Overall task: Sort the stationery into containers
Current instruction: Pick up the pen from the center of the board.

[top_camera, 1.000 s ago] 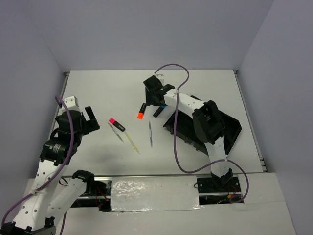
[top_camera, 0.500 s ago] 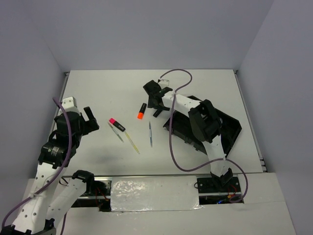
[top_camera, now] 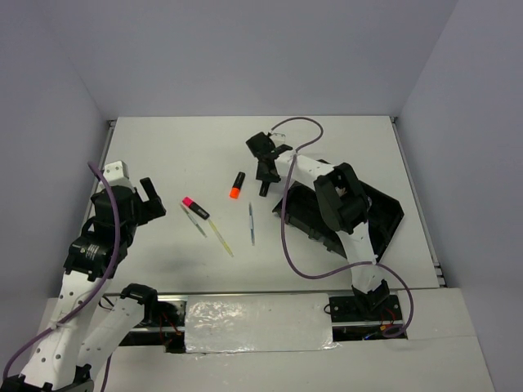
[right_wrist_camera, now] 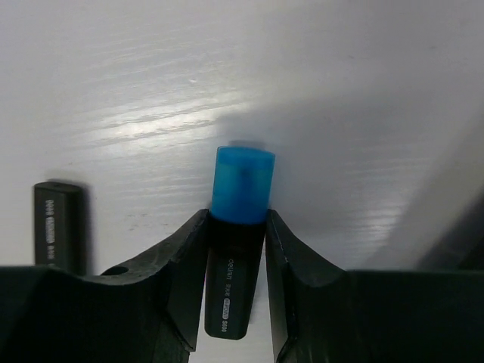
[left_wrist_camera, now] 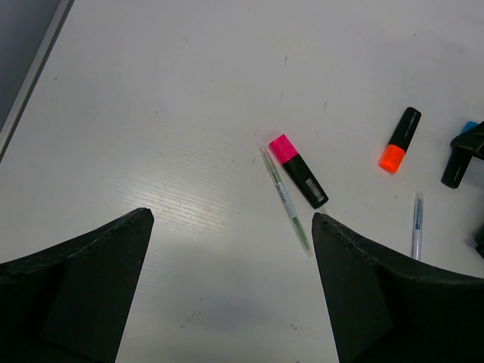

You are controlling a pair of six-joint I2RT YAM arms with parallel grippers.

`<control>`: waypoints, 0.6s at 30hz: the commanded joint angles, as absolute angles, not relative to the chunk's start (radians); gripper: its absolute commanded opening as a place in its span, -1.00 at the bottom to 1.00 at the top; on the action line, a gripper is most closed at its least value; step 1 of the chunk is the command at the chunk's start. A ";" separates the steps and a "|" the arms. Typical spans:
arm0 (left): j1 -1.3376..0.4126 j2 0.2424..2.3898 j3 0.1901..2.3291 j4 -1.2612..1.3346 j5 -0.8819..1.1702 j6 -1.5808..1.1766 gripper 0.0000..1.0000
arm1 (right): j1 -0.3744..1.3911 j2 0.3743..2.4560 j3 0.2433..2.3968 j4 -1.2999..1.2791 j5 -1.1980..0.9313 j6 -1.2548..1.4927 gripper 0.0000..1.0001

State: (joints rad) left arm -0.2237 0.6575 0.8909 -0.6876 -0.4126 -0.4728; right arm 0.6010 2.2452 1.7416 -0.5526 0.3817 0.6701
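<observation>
My right gripper (top_camera: 265, 174) is shut on the blue-capped highlighter (right_wrist_camera: 239, 227), low over the table just left of the black organizer tray (top_camera: 389, 217). The highlighter's black body (top_camera: 264, 189) sticks out below the fingers. The orange-capped highlighter (top_camera: 236, 185) lies just to its left. The pink-capped highlighter (left_wrist_camera: 297, 170), a grey pen (left_wrist_camera: 286, 200), a yellow pen (top_camera: 221, 238) and a blue pen (top_camera: 251, 223) lie mid-table. My left gripper (left_wrist_camera: 232, 219) is open and empty, left of the pink highlighter. No tape roll is in view.
My right arm lies over the tray and hides most of its compartments. The orange highlighter's black end (right_wrist_camera: 57, 224) lies close to my right gripper's left finger. White walls edge the table at the far side and at both sides.
My right gripper has moved a little right and toward me, onto the blue-capped highlighter, and now grips it. The left arm has barely moved.
</observation>
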 commanded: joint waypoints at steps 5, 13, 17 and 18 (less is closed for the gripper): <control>-0.218 0.661 0.902 -0.652 -0.402 -0.457 0.99 | 0.610 2.174 1.729 -0.370 0.162 0.507 -0.64; -0.218 0.663 0.902 -0.652 -0.402 -0.457 0.99 | 0.607 1.828 1.539 -0.279 0.115 0.347 -0.65; -0.218 0.657 0.904 -0.653 -0.402 -0.459 0.99 | 0.562 1.600 1.319 -0.351 0.189 0.331 -0.62; -0.218 0.655 0.902 -0.652 -0.400 -0.459 0.99 | 0.545 1.554 1.272 -0.365 0.187 0.331 -0.62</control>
